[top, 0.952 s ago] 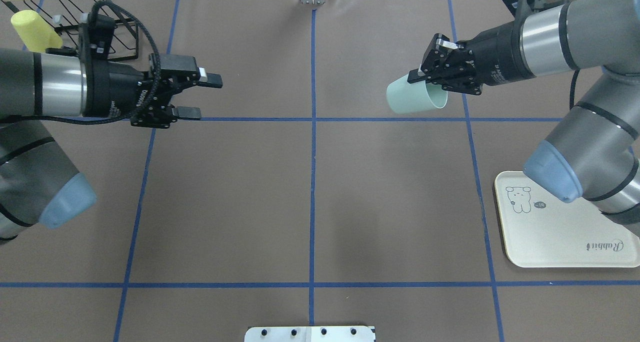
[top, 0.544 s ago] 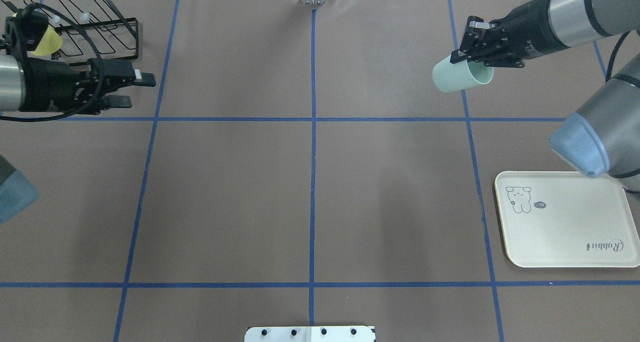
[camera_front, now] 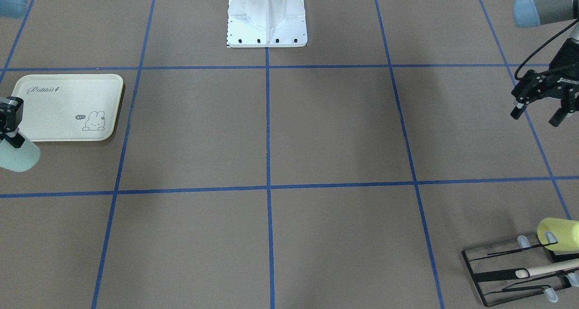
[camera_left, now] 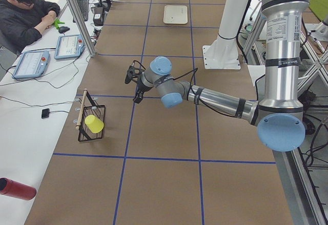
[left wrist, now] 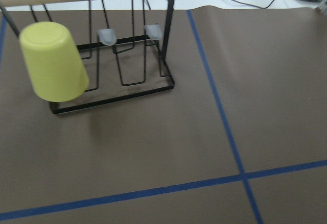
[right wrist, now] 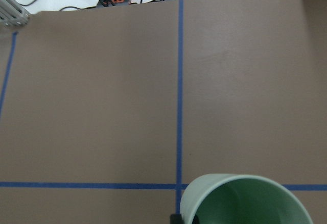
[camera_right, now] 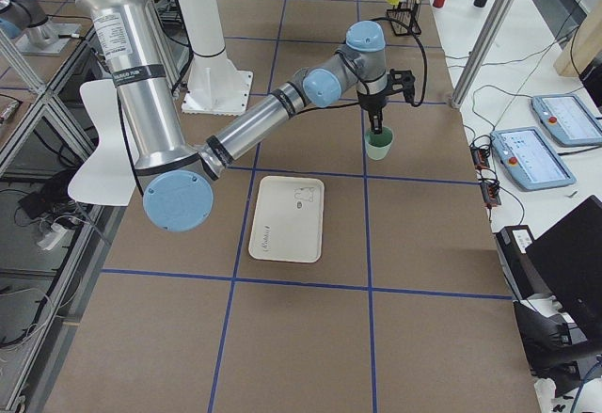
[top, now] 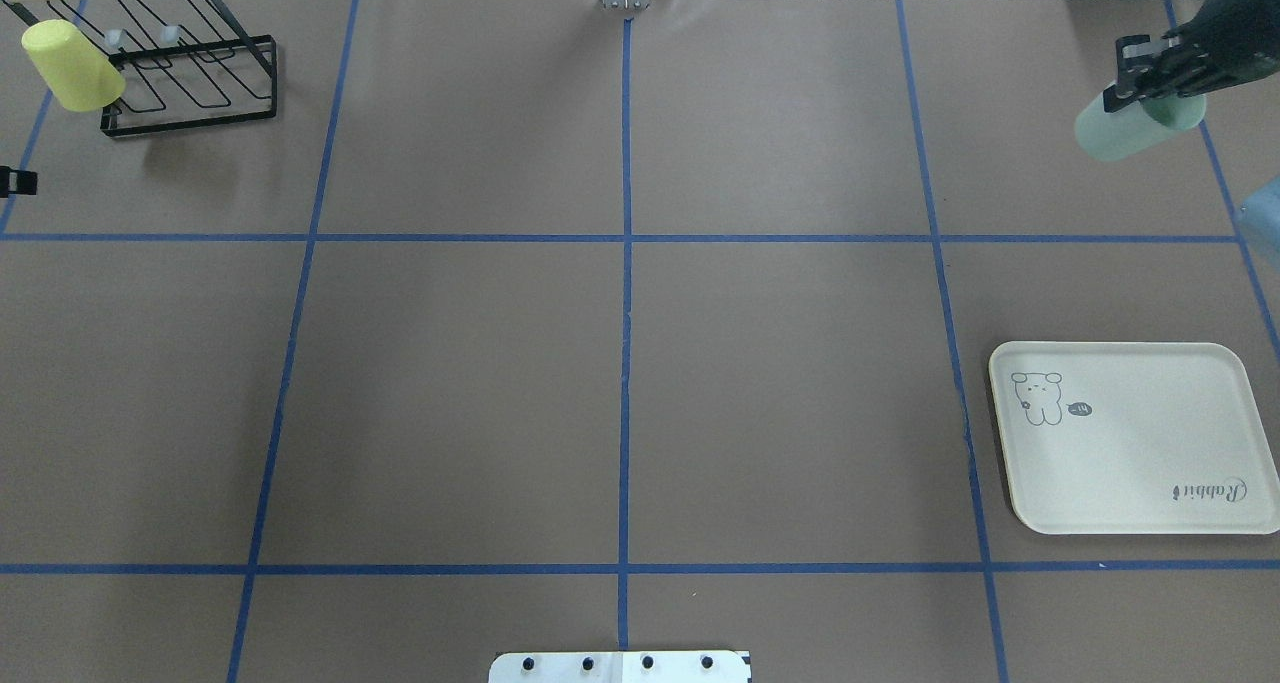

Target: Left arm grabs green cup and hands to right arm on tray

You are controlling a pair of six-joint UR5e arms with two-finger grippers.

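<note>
Green cup [top: 1128, 135], right pincer [top: 1130, 93]: farther right.

The left arm [camera_left: 215, 99] reaches out high, its empty pincer [camera_front: 535, 117] spread wide, while the right arm [camera_right: 254, 121] stretches far out, its downward-pointing pincer [top: 1135, 91] clamped on the green cup [top: 1135, 131] rim.

- The tabletop [top: 450, 393] is covered in brown paper and marked into large squares by blue tape lines [top: 625, 363].
- A cream tray [top: 1150, 463] lies flat near the robot's right edge, printed side up.
- A black wire rack [top: 190, 115] stands in the far left corner.
- The white base plate [camera_front: 267, 34] sits at the robot's middle edge.
</note>
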